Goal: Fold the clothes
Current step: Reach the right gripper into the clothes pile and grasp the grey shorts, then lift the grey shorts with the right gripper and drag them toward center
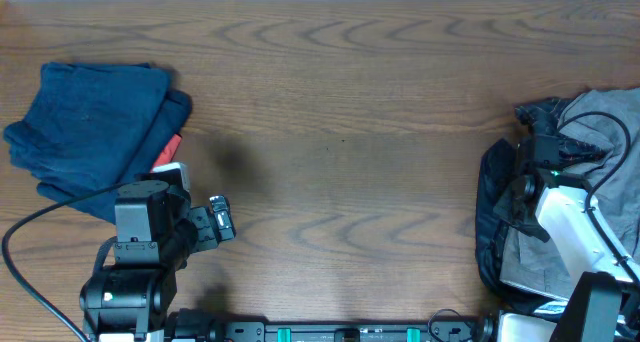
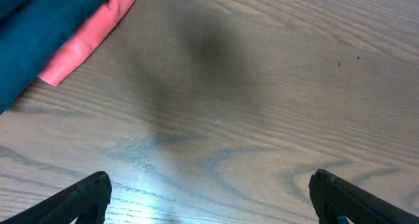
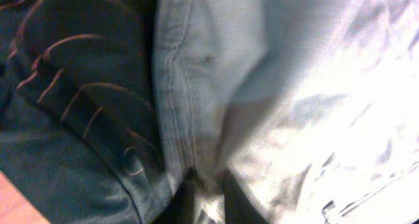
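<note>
Grey clothes (image 3: 216,86) pinched by closed right end effector (image 3: 208,192).

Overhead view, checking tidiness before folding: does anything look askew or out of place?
The grey garment lies crumpled together with a black garment at the right edge of the table, not spread flat. An orange-red strip pokes from the navy pile at left.

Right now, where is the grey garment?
In the overhead view, the grey garment lies at the right edge of the table, partly over the black garment, pinched by the right gripper.
</note>
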Motion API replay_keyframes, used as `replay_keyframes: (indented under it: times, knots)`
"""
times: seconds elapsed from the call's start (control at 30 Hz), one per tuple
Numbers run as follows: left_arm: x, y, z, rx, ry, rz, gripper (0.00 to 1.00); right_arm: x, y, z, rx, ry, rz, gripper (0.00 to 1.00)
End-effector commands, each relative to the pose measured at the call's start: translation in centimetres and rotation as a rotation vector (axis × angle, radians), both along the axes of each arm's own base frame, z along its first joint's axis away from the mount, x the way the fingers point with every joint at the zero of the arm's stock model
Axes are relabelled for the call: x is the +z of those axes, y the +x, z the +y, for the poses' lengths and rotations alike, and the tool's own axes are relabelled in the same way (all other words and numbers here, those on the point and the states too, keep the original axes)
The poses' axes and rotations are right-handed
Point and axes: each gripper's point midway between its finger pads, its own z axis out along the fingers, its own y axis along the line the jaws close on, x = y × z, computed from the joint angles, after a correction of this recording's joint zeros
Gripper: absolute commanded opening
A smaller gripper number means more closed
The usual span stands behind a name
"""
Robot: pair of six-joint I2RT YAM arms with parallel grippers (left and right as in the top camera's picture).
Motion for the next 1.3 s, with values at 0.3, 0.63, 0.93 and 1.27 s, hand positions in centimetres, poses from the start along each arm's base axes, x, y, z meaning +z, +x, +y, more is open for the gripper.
replay_keyframes:
  times: [0.3, 0.63, 0.93, 1.27]
  knots:
    - [0.8, 0.4, -0.1, 0.006, -0.01, -0.023, 0.98, 4.0, 2.5, 0.8, 0.048, 0.064, -0.073, 0.01]
    - [1.0, 0.6, -0.1, 0.006, -0.01, -0.034, 0.98, 32.2, 13.0, 7.4, 0.589, 0.197, -0.728, 0.01]
    - [1.0, 0.6, -0.1, 0.006, -0.01, -0.035, 0.98, 34.3, 10.5, 20.2, 0.939, 0.553, -0.742, 0.01]
    - [1.4, 1.2, -0.1, 0.006, -0.01, -0.066, 0.98, 26.5, 13.9, 30.7, 1.09, 0.676, -0.609, 0.01]
